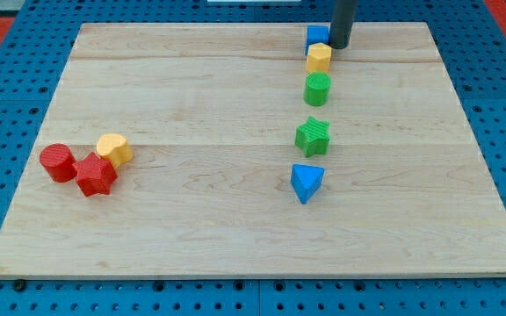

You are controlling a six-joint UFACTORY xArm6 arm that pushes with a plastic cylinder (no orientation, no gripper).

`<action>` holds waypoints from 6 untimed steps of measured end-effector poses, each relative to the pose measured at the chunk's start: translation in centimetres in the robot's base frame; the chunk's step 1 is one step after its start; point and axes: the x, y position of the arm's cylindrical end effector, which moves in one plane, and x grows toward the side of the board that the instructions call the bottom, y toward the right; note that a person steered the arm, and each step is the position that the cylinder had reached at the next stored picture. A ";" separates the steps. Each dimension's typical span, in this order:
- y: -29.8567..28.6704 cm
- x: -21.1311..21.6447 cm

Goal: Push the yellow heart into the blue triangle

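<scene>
The yellow heart (114, 149) lies at the view's left, touching a red star (96, 174). The blue triangle (307, 183) lies right of the board's middle, far from the heart. My tip (338, 46) is at the view's top, just right of a blue cube (317, 35) and a yellow block (319, 58). It is far from both the heart and the triangle.
A red cylinder (58, 162) sits left of the red star. A green cylinder (317, 89) and a green star (313, 136) stand in a column between the yellow block and the blue triangle. The wooden board (191, 246) rests on a blue pegboard.
</scene>
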 end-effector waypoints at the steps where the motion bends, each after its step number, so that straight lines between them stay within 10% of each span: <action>1: 0.1 -1.3; 2: 7.2 -1.0; 4: 10.1 26.7; 6: -9.7 38.0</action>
